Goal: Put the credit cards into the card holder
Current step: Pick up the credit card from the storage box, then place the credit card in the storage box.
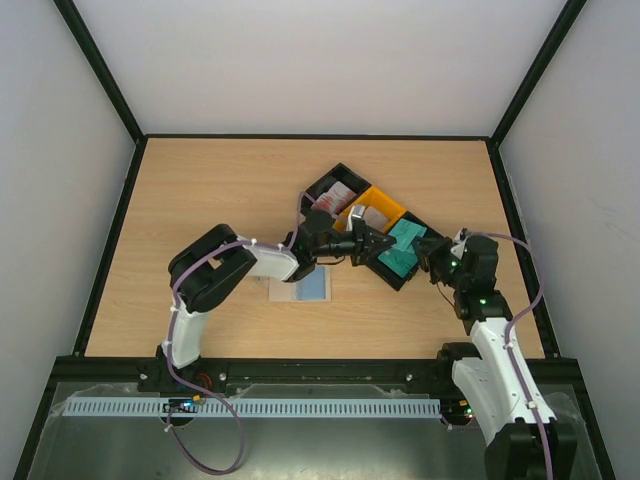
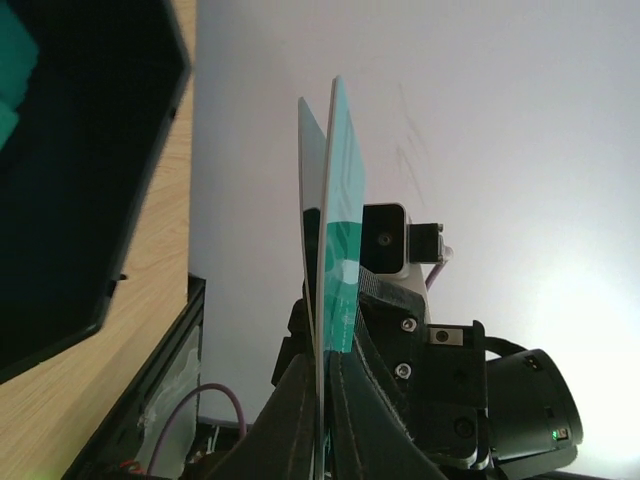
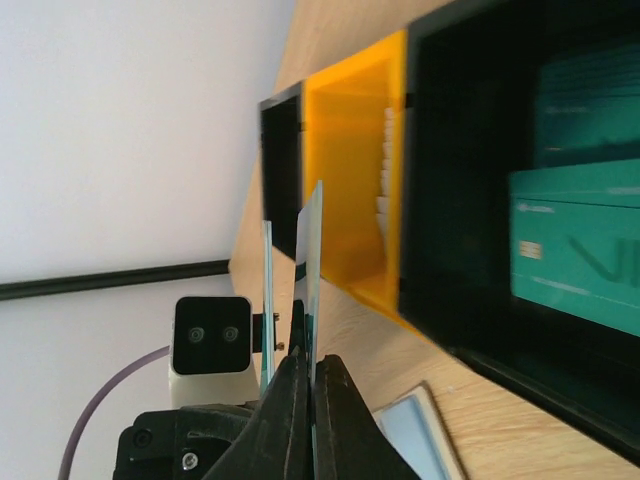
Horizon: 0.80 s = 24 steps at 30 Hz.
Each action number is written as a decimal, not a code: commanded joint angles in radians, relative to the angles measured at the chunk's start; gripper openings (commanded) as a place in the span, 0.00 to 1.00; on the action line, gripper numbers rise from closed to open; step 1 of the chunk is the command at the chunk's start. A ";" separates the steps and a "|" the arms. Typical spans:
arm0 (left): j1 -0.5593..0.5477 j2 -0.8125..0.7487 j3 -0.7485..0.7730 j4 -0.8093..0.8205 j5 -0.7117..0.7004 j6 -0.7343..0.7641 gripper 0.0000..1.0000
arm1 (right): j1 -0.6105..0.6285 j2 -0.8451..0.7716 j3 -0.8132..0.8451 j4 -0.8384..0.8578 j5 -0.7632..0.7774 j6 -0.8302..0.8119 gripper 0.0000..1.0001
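Note:
Both grippers meet above the bins, each shut on a credit card standing on edge. In the left wrist view my left gripper pinches a pale-edged card; a teal card stands right beside it, in front of the other gripper. In the right wrist view my right gripper pinches a card, with the second card just to its left. From above, the left gripper and the right gripper face each other. The card holder lies open and flat on the table, also in the right wrist view.
A row of open bins sits below the grippers. A black bin holds teal cards, an orange bin is beside it, and another black bin holds white and red cards. Black frame rails edge the table.

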 commanded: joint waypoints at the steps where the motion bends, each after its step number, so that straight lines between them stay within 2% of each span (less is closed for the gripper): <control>1: -0.016 0.060 0.024 0.001 0.022 -0.031 0.05 | 0.003 -0.010 -0.028 -0.081 0.077 0.010 0.02; 7: -0.016 0.115 0.045 -0.065 0.035 -0.034 0.08 | 0.003 0.024 -0.049 -0.127 0.142 0.009 0.02; 14: -0.010 0.113 0.083 -0.208 0.031 0.070 0.25 | 0.003 0.049 0.009 -0.213 0.251 -0.073 0.02; 17: -0.001 0.108 0.094 -0.275 0.021 0.110 0.29 | 0.003 0.067 0.044 -0.262 0.306 -0.112 0.02; 24: 0.009 0.092 0.085 -0.312 0.019 0.148 0.37 | 0.003 0.070 0.133 -0.310 0.349 -0.198 0.02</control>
